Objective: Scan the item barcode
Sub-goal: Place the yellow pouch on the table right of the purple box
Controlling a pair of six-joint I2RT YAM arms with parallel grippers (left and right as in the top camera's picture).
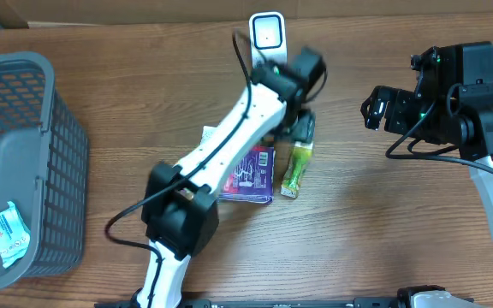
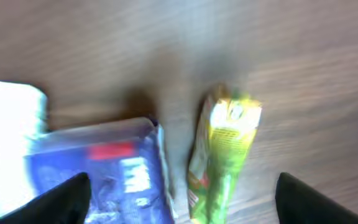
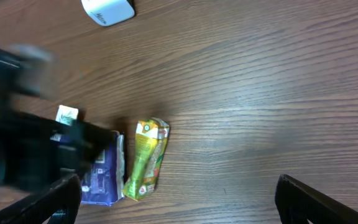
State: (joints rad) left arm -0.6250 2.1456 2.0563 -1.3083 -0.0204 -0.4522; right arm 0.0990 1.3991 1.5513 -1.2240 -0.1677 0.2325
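A green snack packet (image 1: 297,169) lies flat on the wooden table beside a purple packet (image 1: 251,174). My left gripper (image 1: 303,128) hovers just above them, open. In the left wrist view its dark fingertips (image 2: 64,202) stand wide apart, with the green packet (image 2: 224,155) and the purple packet (image 2: 104,171) lying loose between them. The white barcode scanner (image 1: 267,32) stands at the table's far edge, also in the right wrist view as the scanner (image 3: 107,9). My right gripper (image 1: 375,104) hangs open and empty at the right, above bare wood (image 3: 179,199). The green packet (image 3: 146,158) lies to its left.
A grey mesh basket (image 1: 24,85) stands at the far left with a white and blue packet (image 1: 7,233) inside. A white item (image 1: 208,134) shows partly under the left arm. The left arm (image 3: 23,143) is a dark blur in the right wrist view.
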